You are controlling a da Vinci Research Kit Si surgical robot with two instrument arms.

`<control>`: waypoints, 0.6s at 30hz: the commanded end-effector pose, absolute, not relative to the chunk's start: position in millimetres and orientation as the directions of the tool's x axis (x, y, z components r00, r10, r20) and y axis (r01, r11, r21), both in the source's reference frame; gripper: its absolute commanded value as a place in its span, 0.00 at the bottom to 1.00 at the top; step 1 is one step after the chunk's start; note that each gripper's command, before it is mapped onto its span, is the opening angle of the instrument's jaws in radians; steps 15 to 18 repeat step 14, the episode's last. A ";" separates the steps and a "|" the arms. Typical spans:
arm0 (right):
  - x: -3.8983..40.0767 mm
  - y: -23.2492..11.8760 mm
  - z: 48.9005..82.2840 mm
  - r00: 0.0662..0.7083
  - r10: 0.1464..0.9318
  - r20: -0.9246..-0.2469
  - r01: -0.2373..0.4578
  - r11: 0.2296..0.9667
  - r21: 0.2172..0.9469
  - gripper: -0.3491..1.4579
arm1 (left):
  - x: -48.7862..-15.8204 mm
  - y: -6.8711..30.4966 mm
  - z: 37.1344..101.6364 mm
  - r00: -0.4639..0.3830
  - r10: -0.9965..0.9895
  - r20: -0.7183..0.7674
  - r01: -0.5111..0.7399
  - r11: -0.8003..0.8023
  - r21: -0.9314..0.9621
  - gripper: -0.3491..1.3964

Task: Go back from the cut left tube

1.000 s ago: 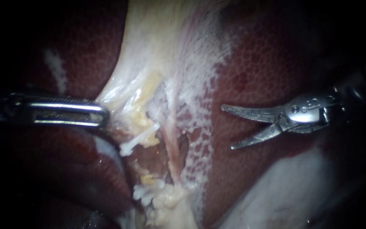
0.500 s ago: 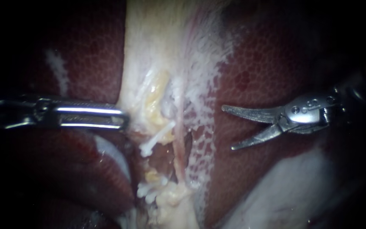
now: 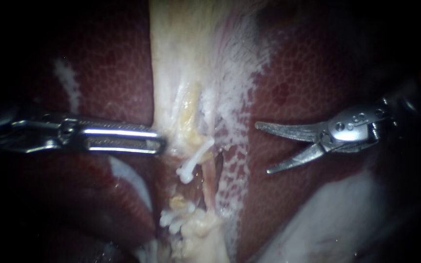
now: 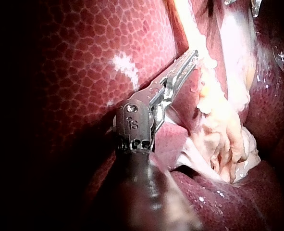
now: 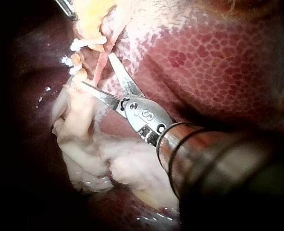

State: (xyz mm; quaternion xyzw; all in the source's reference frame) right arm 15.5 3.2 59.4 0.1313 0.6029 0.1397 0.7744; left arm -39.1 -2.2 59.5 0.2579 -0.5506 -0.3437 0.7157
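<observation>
Cut left tube (image 3: 197, 155): on the lower left edge of the pale band of tissue (image 3: 181, 58), at the band's narrowing. Parted into two stumps, with an open gap between. Upper stump closed by a white clip (image 3: 187, 168) slanting down and out from the band's edge. Lower stump farther down the band, bunched with more white clips (image 3: 174, 219) and yellowish fat. Short, soft and ragged at the cut ends by the look of it, so probably easy to tear or to pull a clip from. Just beside it, toward the band's middle, a thin pinkish tube (image 3: 209, 180), whole.

To back away well: draw the right instrument (image 3: 261, 147) straight out along its own shaft, away from the band, not sweeping sideways. Clear of the band on its right side, hanging over the liver (image 3: 308, 83), curved blades spread wide with nothing between them. Better to bring the blades together first, or at least to keep both tips lifted off the liver's surface to avoid scraping it. Allow no drift toward the pinkish tube or the clips.

On the band's other side, the left instrument (image 3: 161, 144): long jaws lying together, seemingly pinching the band's left edge just above the upper clip. Keep that grip quiet and gentle during the withdrawal, sparing the clipped stump any tug.
</observation>
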 end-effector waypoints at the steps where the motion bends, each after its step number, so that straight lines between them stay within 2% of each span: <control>1: 15.4 3.2 59.4 0.235 0.369 -0.899 -0.057 0.929 0.367 0.99 | -39.1 -2.2 59.5 0.158 -0.776 0.611 0.208 0.631 0.747 0.00; 18: 15.3 3.2 59.3 0.235 0.369 -0.899 -0.057 0.929 0.367 0.99 | -39.2 -2.2 59.5 0.158 -0.776 0.611 0.208 0.631 0.747 0.00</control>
